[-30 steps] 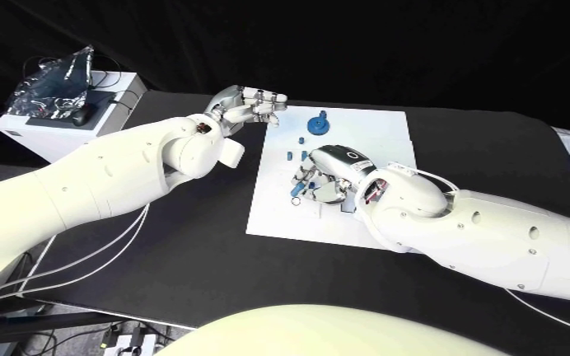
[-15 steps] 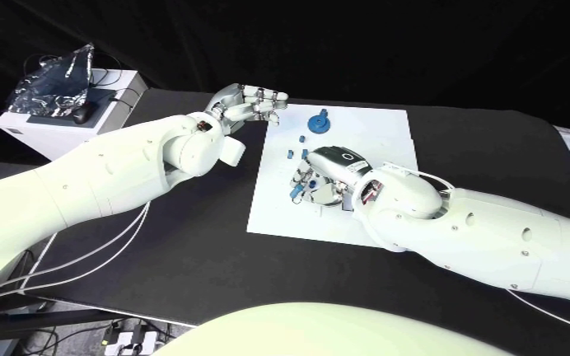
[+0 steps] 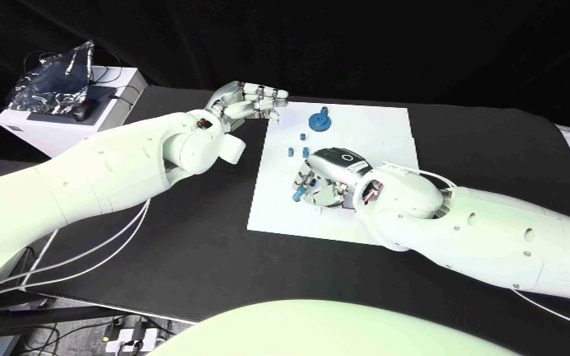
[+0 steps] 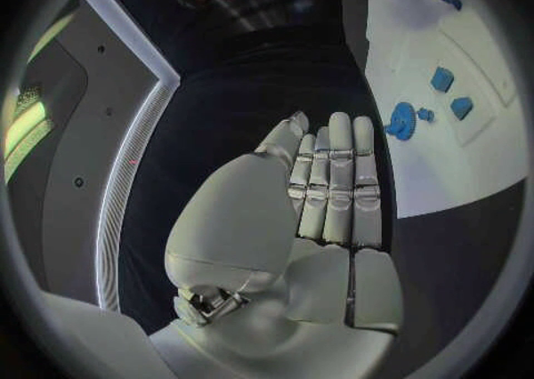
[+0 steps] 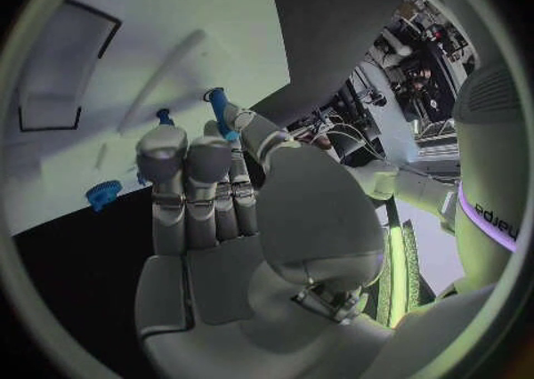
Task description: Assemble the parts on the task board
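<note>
Head view first: my right hand (image 3: 327, 181) sits low over the middle of the white task board (image 3: 380, 138), fingers curled down around a small blue peg (image 3: 297, 192) that pokes out at the hand's 8 o'clock side. From the right wrist view, that same blue peg (image 5: 218, 110) is pinched upright between my thumb and a fingertip, the other fingers (image 5: 183, 174) lying close together alongside it. My left hand (image 3: 246, 104) hangs above the black tabletop (image 3: 178, 232) just off the board's 10 o'clock corner, holding nothing; in the left wrist view its fingers (image 4: 337, 183) lie straight and pressed side by side (narrow rather than spread). On the board, toward 12 o'clock, stands a blue gear (image 3: 320, 119), with a few smaller blue pieces (image 3: 303, 137) just beside it toward the centre. The left wrist view shows the gear (image 4: 400, 120) and two blocky blue parts (image 4: 443, 79) close by on the white plate. A white box (image 3: 53, 121) carrying a crinkled foil bag (image 3: 53, 80) stands at the tabletop's 10 o'clock edge.
</note>
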Motion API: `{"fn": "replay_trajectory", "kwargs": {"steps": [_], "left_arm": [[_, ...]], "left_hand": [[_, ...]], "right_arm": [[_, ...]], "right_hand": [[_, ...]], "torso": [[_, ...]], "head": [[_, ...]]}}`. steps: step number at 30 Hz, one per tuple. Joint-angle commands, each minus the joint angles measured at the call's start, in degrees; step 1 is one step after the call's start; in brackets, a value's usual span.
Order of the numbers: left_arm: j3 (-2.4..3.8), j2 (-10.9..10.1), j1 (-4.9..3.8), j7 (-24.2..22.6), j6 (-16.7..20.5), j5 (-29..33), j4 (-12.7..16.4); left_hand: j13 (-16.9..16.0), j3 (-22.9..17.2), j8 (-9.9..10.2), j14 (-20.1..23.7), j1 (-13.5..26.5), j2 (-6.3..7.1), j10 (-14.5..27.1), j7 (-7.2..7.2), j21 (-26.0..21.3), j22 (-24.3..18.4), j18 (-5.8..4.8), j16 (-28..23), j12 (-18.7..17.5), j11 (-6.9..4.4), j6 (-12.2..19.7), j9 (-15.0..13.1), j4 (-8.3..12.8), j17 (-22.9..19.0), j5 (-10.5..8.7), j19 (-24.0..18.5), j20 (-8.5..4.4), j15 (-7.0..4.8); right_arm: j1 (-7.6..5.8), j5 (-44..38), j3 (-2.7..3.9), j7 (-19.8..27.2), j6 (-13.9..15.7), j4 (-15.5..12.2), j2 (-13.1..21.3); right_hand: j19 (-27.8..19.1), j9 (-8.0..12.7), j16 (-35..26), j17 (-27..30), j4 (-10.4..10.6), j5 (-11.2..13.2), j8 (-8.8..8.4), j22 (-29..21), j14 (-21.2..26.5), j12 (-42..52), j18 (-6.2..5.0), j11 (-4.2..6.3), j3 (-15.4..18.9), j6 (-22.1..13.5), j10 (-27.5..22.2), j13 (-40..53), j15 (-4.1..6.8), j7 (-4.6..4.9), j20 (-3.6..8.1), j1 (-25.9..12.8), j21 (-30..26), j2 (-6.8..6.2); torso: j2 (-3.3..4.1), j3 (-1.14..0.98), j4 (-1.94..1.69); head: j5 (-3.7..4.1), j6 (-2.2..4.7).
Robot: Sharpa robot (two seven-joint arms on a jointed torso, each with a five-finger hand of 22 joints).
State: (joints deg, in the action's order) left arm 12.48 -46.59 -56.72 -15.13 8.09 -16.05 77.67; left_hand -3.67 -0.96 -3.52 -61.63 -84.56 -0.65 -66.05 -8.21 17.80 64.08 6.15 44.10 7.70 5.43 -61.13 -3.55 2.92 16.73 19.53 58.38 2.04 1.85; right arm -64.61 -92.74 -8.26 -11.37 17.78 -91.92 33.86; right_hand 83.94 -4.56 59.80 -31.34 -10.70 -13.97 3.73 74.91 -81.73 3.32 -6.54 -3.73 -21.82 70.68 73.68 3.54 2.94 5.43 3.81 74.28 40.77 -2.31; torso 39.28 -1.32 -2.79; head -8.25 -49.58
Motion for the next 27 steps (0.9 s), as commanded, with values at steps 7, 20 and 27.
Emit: {"fn": "replay_trajectory", "kwargs": {"steps": [7,20,27], "left_arm": [[0.06,0.04,0.00,-0.28,-0.85,0.31,0.14],[0.07,-0.03,-0.01,-0.27,-0.78,0.31,0.22],[0.07,0.05,-0.01,-0.27,-0.83,0.31,0.20]], "left_hand": [[0.07,-0.09,-0.17,-0.33,0.13,-0.09,0.17,-0.09,-0.18,0.05,-0.27,-0.28,-0.23,0.22,-0.11,-0.09,-0.35,0.07,0.06,0.43,0.15,0.05],[0.07,-0.09,-0.17,-0.33,0.13,-0.09,0.17,-0.09,-0.18,0.05,-0.27,-0.28,-0.23,0.22,-0.11,-0.09,-0.35,0.07,0.06,0.43,0.15,0.05],[0.07,-0.09,-0.17,-0.33,0.13,-0.09,0.17,-0.09,-0.18,0.05,-0.27,-0.28,-0.23,0.22,-0.11,-0.09,-0.35,0.07,0.06,0.43,0.15,0.05]], "right_arm": [[0.09,-1.77,-0.04,-0.53,-2.64,0.50,-0.38],[0.16,-2.98,-0.11,-0.59,-2.38,1.76,-1.22],[0.61,-2.07,-0.35,0.71,-1.68,2.27,-2.05]], "right_hand": [[2.65,-3.49,-0.03,0.06,-0.27,-0.03,0.07,5.00,0.22,0.12,-0.63,2.11,-0.10,0.41,3.44,0.04,0.38,0.15,0.29,0.07,0.08,1.62],[2.57,-3.49,-0.10,0.11,-0.27,-0.06,0.05,4.98,0.26,0.11,-0.62,2.08,-0.10,0.34,3.35,0.04,0.36,0.17,0.27,-0.02,0.00,1.64],[2.39,-3.13,-0.46,0.33,0.15,-0.60,-0.10,4.71,0.31,0.11,-0.77,1.73,0.97,-0.58,1.90,0.00,0.09,0.30,0.12,-0.57,-1.23,0.88]], "torso": [[-0.01,0.01,0.02],[0.03,0.03,0.03],[0.01,-0.01,-0.12]], "head": [[0.00,-0.07],[-0.01,-0.04],[-0.05,-0.15]]}}
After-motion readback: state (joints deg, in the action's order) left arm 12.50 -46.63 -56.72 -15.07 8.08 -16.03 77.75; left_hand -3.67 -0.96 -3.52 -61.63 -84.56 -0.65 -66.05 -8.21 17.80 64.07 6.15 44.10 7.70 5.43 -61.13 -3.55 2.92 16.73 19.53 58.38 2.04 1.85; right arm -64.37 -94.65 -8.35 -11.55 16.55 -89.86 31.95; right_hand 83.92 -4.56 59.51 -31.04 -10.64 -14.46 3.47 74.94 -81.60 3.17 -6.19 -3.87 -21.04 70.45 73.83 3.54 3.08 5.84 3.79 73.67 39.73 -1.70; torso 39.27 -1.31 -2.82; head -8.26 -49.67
